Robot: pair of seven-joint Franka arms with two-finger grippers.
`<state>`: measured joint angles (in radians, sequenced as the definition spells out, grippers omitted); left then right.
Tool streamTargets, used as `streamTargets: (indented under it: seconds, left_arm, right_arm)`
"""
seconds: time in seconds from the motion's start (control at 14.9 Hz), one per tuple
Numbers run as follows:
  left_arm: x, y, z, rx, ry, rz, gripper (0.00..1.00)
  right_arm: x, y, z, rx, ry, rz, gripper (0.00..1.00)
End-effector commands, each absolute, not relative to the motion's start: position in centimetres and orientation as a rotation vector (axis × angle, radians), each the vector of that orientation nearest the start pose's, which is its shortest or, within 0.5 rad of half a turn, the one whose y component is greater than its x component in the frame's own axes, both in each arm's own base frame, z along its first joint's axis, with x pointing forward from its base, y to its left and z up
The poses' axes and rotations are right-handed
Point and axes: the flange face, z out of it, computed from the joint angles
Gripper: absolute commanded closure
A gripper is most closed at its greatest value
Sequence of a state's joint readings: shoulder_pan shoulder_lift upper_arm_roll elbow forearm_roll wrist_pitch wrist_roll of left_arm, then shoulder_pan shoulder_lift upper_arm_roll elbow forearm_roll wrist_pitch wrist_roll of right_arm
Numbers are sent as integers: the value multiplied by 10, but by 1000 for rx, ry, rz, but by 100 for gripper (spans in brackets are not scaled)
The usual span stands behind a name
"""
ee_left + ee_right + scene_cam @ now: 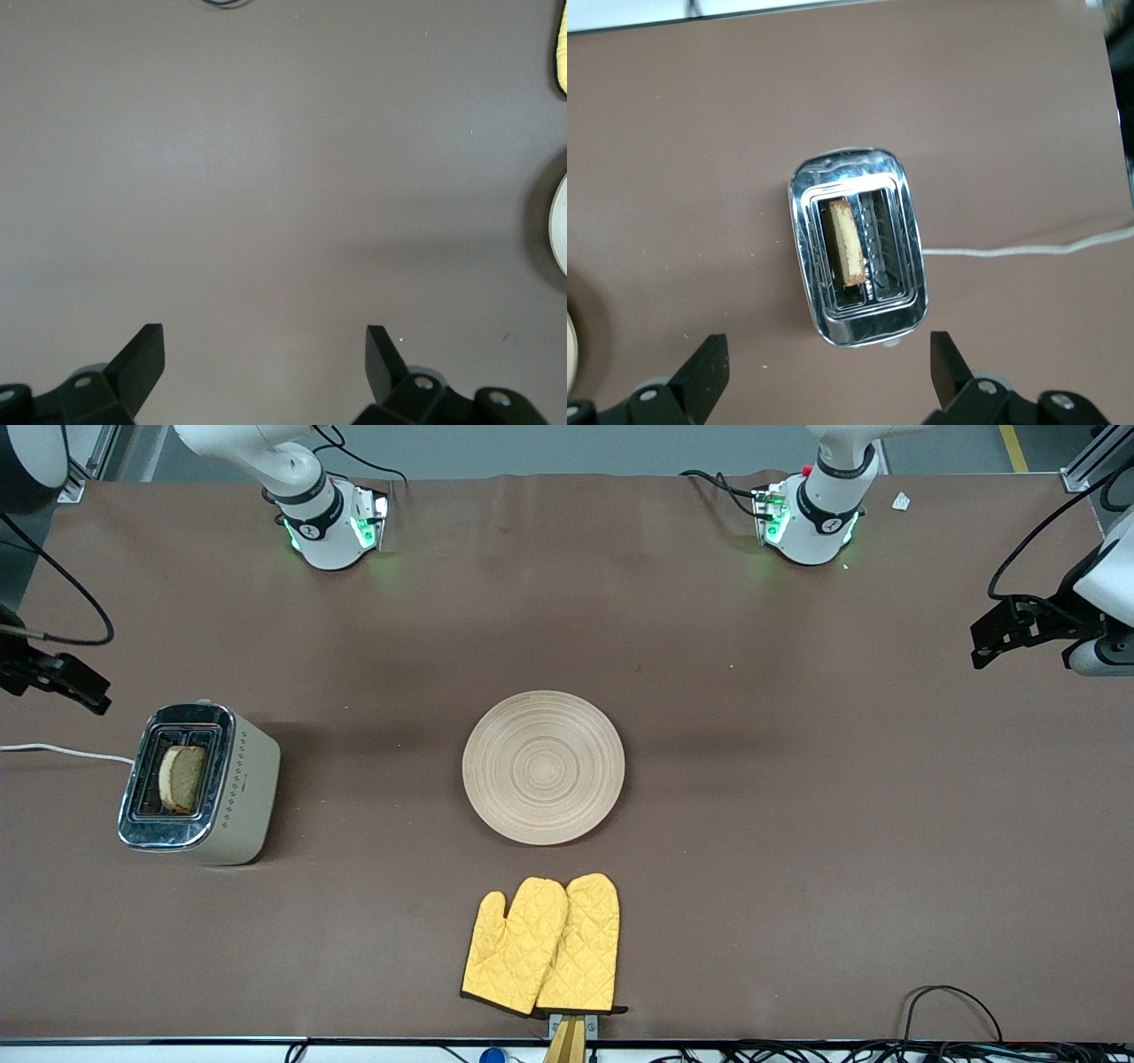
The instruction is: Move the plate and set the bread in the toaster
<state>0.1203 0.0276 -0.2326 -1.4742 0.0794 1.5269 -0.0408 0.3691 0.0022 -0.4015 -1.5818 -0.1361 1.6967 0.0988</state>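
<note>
The cream toaster [199,784] stands at the right arm's end of the table. The brown bread slice [182,778] stands upright in the slot on its plate side. The right wrist view shows the toaster [858,248] and the bread [846,242] from above. The pale wooden plate [543,767] lies bare at the table's middle. My right gripper [89,689] is open and empty over the table beside the toaster; its own view shows it too [829,367]. My left gripper [988,642] is open and empty over bare table at the left arm's end, as its own view shows [264,359].
A pair of yellow oven mitts [542,945] lies nearer the front camera than the plate. The toaster's white cord [62,751] runs off the table edge at the right arm's end. Cables [948,1001] lie at the front edge toward the left arm's end.
</note>
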Motion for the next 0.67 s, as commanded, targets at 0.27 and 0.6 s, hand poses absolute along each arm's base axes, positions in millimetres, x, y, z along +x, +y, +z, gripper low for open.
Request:
streamTargets:
  seconds: [0.27,0.6]
  left_arm:
    - [551,-46,667,-3078,109,-73,0]
    - [551,-47,667,-3079,112,-72,0]
  right_arm:
    - [562,0,651,-3184,1,-191,0]
    - [561,4,650,-3182,-11,-182,0]
